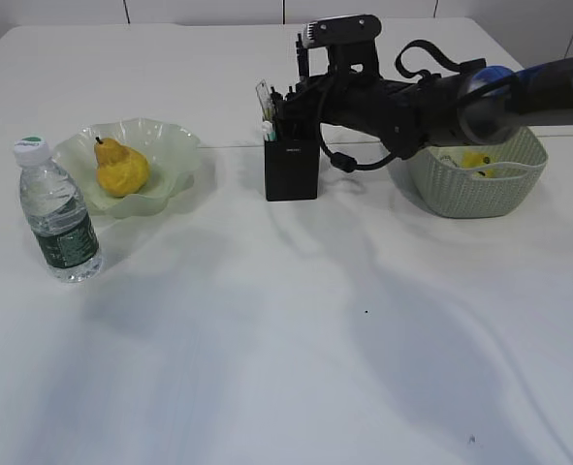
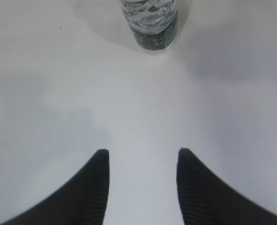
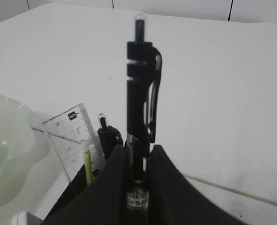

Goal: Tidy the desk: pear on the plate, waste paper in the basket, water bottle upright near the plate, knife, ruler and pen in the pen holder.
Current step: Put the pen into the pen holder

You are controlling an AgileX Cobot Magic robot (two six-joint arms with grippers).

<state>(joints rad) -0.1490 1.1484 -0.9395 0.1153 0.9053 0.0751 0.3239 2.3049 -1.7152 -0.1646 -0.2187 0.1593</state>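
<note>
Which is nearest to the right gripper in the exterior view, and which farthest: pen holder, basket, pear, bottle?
From the right gripper, nearest first:
1. Pen holder, directly below.
2. Basket, to its right.
3. Pear, on the plate to its left.
4. Bottle, far left, standing in front of the plate.

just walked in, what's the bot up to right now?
Desk tidy, nearly done. The right gripper is shut on a black pen, held upright over the pen holder, where the ruler already stands. The pear sits on the plate, the water bottle stands upright beside it, and something yellow lies in the basket. The left gripper is open and empty over bare desk, the bottle ahead of it.
</note>
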